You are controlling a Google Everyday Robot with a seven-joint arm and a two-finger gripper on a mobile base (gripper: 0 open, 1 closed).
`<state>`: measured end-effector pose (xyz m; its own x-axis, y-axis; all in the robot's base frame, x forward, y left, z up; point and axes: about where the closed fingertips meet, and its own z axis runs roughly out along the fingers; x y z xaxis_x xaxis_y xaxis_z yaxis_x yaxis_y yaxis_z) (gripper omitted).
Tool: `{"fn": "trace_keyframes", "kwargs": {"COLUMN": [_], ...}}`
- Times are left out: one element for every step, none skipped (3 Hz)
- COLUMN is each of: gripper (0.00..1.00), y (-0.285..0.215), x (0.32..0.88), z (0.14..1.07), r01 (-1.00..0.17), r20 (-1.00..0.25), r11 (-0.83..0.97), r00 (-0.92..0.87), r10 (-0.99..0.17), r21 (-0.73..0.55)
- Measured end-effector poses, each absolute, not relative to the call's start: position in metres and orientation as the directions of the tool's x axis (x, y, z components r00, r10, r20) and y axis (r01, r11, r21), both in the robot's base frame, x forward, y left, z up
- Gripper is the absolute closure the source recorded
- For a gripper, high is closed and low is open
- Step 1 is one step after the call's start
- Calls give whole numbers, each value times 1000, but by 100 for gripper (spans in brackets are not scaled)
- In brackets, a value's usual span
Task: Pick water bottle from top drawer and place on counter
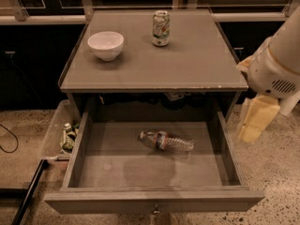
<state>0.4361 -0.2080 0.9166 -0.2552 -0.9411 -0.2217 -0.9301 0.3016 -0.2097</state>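
Leftmost, small clear plastic bin [55, 134] on the speckled floor, just beside the left wall of the top drawer [154, 201]; holds a few items too small to identify. Next, white bowl [106, 44], upright on the left rear part of the counter [197, 69]. Below, top drawer pulled open beneath the counter's front edge, with a small metal knob [154, 211] centred on the front panel. Inside, water bottle [167, 142] lying on its side on the drawer floor, slightly right of centre, long axis running left to right with a slight tilt, apart from all four walls. Above and behind, green-and-white soda can [161, 28], upright near the rear middle of the counter, to the right of the bowl and apart from it. Rightmost, white robot arm [276, 69] just beside the counter's right edge, with the cream-coloured gripper [255, 121] hanging below it, outside the drawer's right wall and well apart from the water bottle. Whether spread or pressed together: spread.
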Motion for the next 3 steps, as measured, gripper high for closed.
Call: {"fn": "trace_keyframes", "kwargs": {"gripper": [0,0,0], "y": [-203,-196,-186], "x": [438,449,458], "z": [860,807,757], "r01": [-938,-948,-959], "r20": [-253,-278,-283], "r11": [292,280,270], "r00": [-240,-231,-236], "r10": [-937,-933,-930], "r21": [-189,-151,-88]}}
